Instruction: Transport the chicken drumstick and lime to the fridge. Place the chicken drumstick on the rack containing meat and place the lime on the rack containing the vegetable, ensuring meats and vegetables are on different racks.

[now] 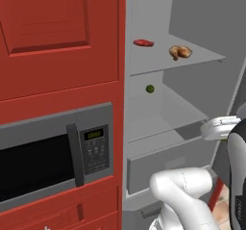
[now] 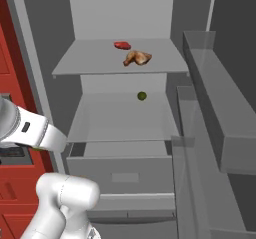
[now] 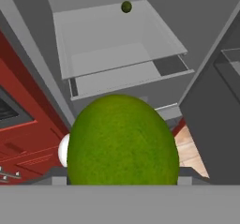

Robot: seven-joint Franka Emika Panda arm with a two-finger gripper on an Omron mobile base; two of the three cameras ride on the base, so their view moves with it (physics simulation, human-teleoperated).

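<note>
The fridge (image 2: 200, 13) stands open beside red cabinets (image 1: 57, 36) and a grey microwave (image 1: 57, 152). On the rack containing meat (image 2: 85, 63), the flat red meat (image 2: 122, 45) lies toward the back edge, and the chicken drumstick (image 2: 137, 58) rests just in front of it, nearer the front edge and a little to the right. On the rack containing the vegetable (image 2: 100, 123), the vegetable (image 2: 142, 96) (a dark olive ball) sits near the back edge. In the hand view the lime (image 3: 123, 141) looms large right at the gripper (image 3: 123, 178), whose jaws are clamped on it, outside the fridge in front of the drawer (image 2: 120, 170).
</note>
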